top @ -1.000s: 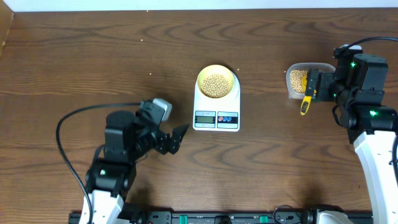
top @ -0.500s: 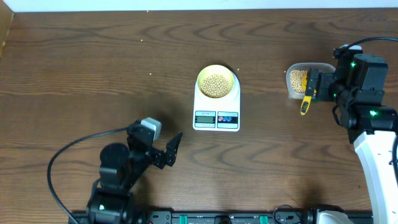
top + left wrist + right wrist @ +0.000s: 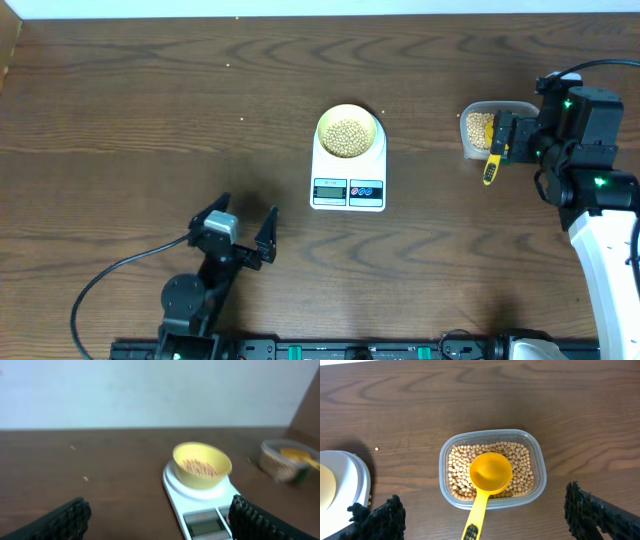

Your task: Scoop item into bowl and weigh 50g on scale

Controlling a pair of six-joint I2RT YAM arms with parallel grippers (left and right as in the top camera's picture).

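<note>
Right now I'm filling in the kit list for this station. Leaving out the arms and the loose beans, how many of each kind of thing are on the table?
Yellow bowl: 1
White scale: 1
Clear container: 1
Yellow scoop: 1
Total: 4

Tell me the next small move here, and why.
Probably move the left gripper a little further left and keep the right gripper still at the container. The scoop lies loose among its beans, the jaws stand open either side, and the bowl sits on the scale with beans in it. The left gripper is open near the table's front edge. The display is unreadable.
</note>
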